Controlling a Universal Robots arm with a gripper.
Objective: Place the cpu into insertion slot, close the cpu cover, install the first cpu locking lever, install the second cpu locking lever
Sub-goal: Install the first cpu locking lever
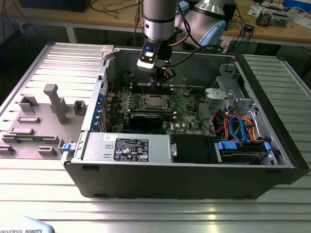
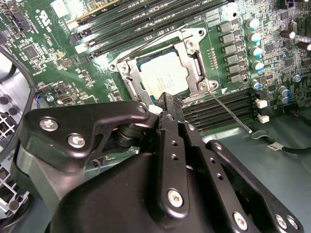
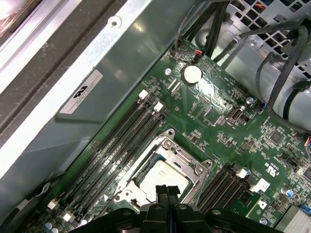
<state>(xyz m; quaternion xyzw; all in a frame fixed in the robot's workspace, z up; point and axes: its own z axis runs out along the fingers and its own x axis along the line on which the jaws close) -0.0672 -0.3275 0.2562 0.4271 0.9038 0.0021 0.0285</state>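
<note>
**CPU seated and covered, one locking lever loose**

CPU lies flat in the insertion slot, near the middle of the green motherboard inside the open computer case. The CPU cover is down around it, its window framing the dull metal top, so the first two steps look done. From one corner of the cover a thin wire locking lever slants out free across the memory slots. I judge it unlatched. Whether the other lever is hooked down I cannot tell, so the lever work seems to be what is left.

The gripper hangs close over the socket's edge, its fingers pressed together with nothing between them. In the exterior view it sits just on the far side of the chip. The case rests on a ribbed aluminium table, with a grey fixture lying to the exterior view's left.
</note>
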